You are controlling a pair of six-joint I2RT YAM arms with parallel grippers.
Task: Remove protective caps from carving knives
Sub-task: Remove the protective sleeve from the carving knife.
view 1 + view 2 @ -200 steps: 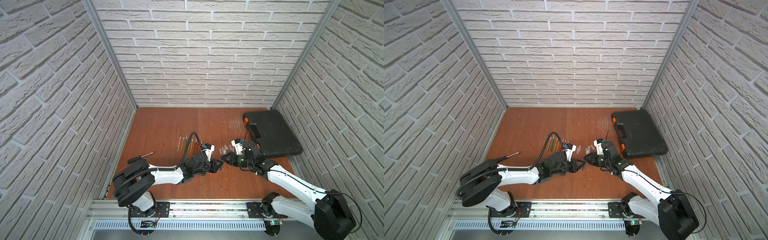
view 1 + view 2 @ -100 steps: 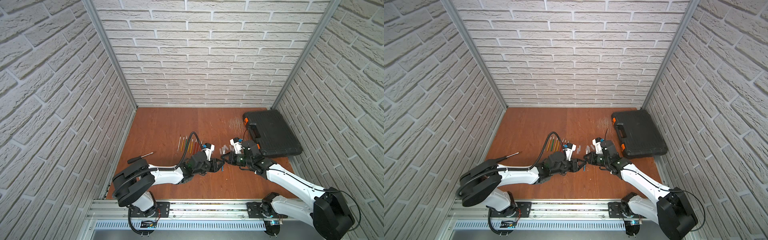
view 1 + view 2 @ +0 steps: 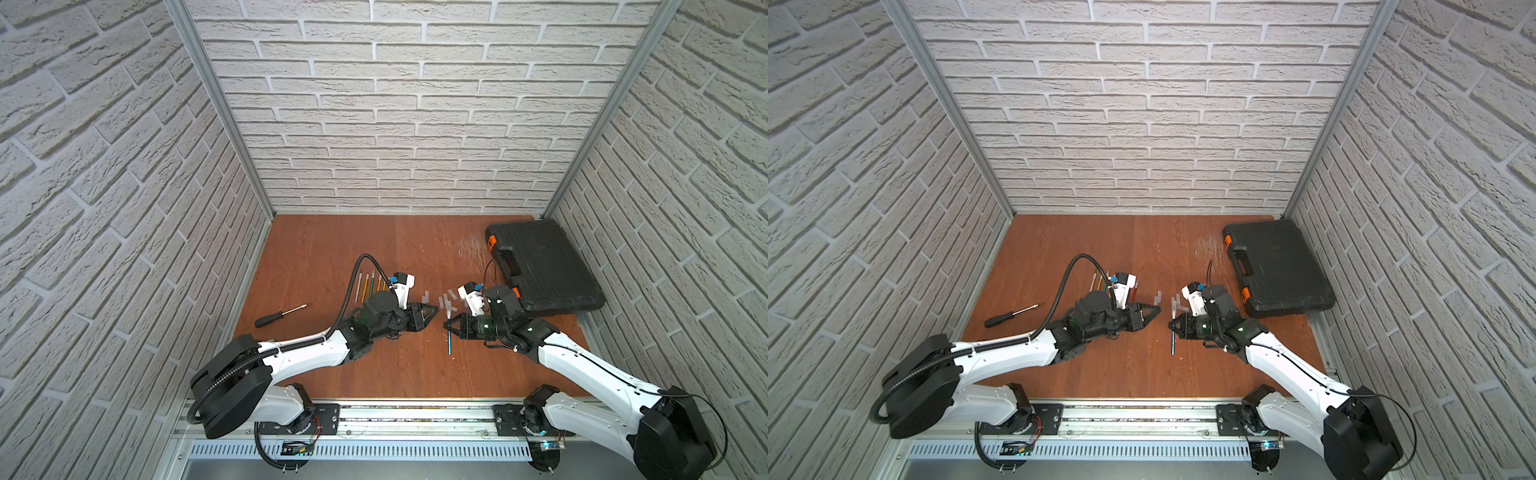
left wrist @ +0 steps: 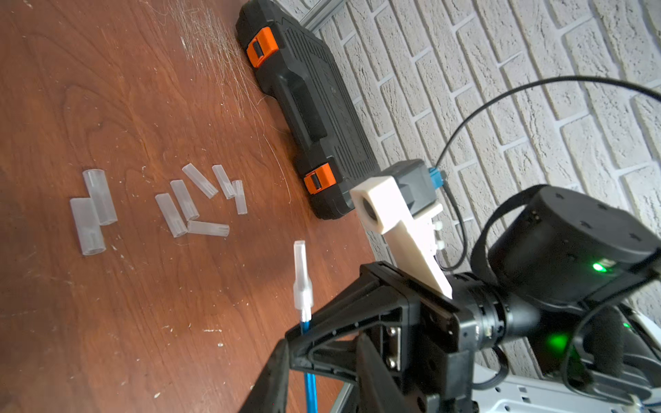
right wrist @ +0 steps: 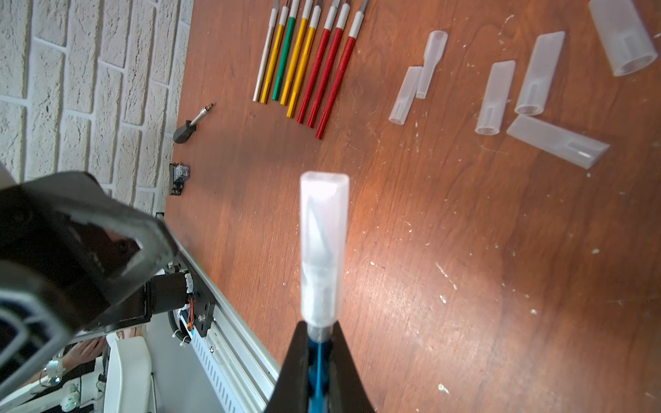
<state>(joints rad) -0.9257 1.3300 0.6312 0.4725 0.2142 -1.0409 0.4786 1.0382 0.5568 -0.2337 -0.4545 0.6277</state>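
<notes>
Right claw: the right claw (image 5: 318,332) is pressed together on the blue knife (image 5: 317,372) just below its collar, so the handle is pinched and the blade end is free.
Cap in play: a whitish cap (image 5: 323,246) still covers that blade and stands clear of the right claw's fingertips.
Long axis: in a top view the blue knife (image 3: 449,345) crosses the pinch at about a right angle — capped end toward the back wall (image 3: 395,124), handle toward the rail (image 3: 415,415).
Left claw: the left claw (image 3: 430,313) faces the right claw tip to tip, near but apart. It holds nothing that shows, and the pictures do not settle whether its jaws are spread or pressed together.
Nearer arm: the cap lies just ahead of the left claw's tips, so the left arm looks the one to take it.
What the move turns on: by this view, the pull should run along the knife, toward the back wall — not along the line joining the 2 claws.
Done so far: 8 bare knives (image 5: 304,60) lie in a row on the counter (image 3: 332,249), on the back-wall side of the left claw. 8 loose caps (image 4: 186,203) lie scattered on the back-wall side of the gap between the claws, apart from the row.
</notes>
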